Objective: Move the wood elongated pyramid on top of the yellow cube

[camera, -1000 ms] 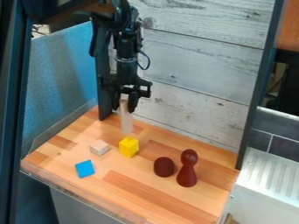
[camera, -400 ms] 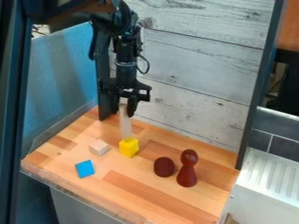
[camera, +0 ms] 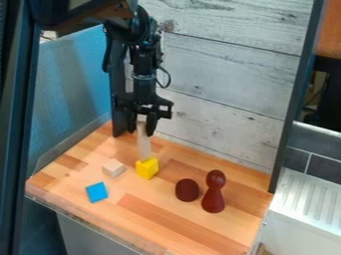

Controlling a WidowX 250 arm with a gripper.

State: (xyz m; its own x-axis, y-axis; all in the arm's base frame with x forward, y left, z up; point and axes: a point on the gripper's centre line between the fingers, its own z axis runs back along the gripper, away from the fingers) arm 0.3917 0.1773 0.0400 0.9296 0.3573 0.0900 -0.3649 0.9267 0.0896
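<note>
At twelve o'clock from yellow cube point(camera: 147, 169), gripper point(camera: 141, 132) clamps wood pyramid point(camera: 144, 145) — just lowered, foot now at cube's top — release probably near.

The claw point(camera: 140, 133) hides the upper end of the pyramid point(camera: 144, 145), and the top edge cuts off the arm point(camera: 142, 62)

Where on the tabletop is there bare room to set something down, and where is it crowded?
Bare tabletop lies between the dark red pawn-shaped piece and the front edge, and between the pale cube and blue side panel. It's crowded around the yellow cube, with the pyramid and gripper above.
</note>
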